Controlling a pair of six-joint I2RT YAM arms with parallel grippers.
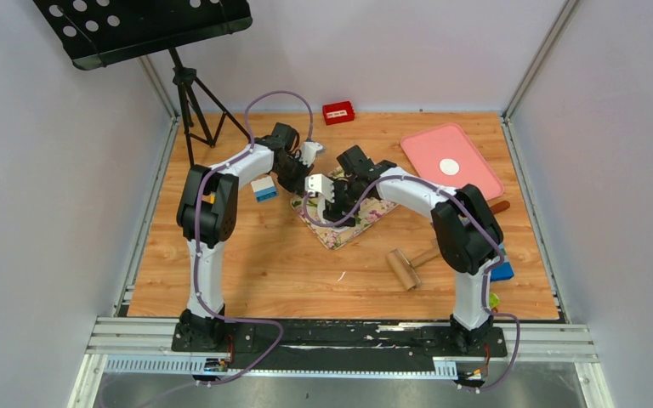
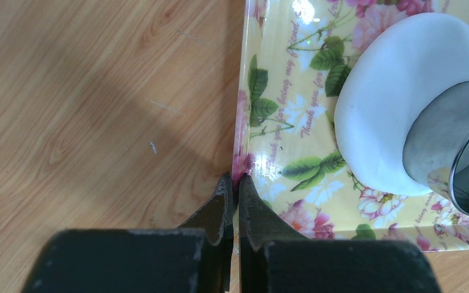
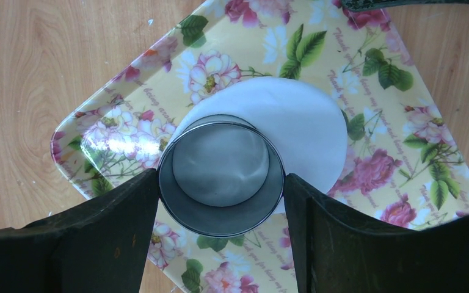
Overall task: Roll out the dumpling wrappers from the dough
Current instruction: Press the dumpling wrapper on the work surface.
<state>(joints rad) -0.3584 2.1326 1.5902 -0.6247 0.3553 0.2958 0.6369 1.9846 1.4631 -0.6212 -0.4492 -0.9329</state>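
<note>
1. Cutting a wrapper out of the dough (image 3: 308, 131) was the step in hand, as I judged it. The dough lay as a flat white round in the middle of the flowered tray (image 3: 403, 152).
2. My right gripper (image 3: 221, 183) pinched the metal ring cutter (image 3: 220, 227), one finger on each side wall. The cutter stood over the near part of the dough, with white showing through its bore.
3. My left gripper (image 2: 235, 189) had its fingers pressed together right at the tray's rim. It looked like a pinch on the rim, but I could not tell for sure.
4. To do it well, I judged the cutter should be kept level and pushed straight down, with its whole ring inside the dough's edge. The near side looked close to that edge.
5. The tray should be held steady by the left side, since a slide would smear the cut.
6. One wrapper (image 1: 449, 167) lay on the pink tray (image 1: 476, 170), well apart to the right.
</note>
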